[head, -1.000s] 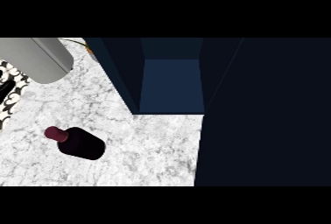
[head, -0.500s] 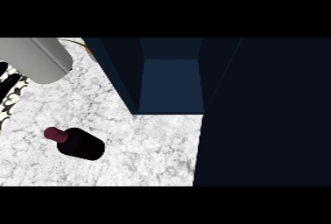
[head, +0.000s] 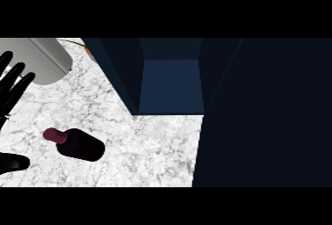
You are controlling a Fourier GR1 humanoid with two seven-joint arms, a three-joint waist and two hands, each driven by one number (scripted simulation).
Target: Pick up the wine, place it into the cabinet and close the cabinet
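We see a dark navy cabinet standing open at the back of the counter, its lighter blue inner floor bare; nothing shows inside it. Its open door fills the right part of the head view as a broad, very dark panel, reaching down to the lower edge of the scene.

The short, dark wine bottle with a maroon cap stands upright on the counter, in front of the cabinet and to its left, well apart from the opening. Its cap appears toward the upper left and its body toward the lower right. Nothing touches it.

At the left edge we find the black left hand, fingers straight and spread, pointing up; it grasps nothing and touches nothing we can make out. A dark rounded shape at the lower left edge, just left of the bottle, looks like its thumb, apart from the bottle. The right hand does not show.

A light grey cylindrical vessel sits in the upper left corner, just above the fingers; we cannot see into it. The surface is a white marble counter with grey veining.
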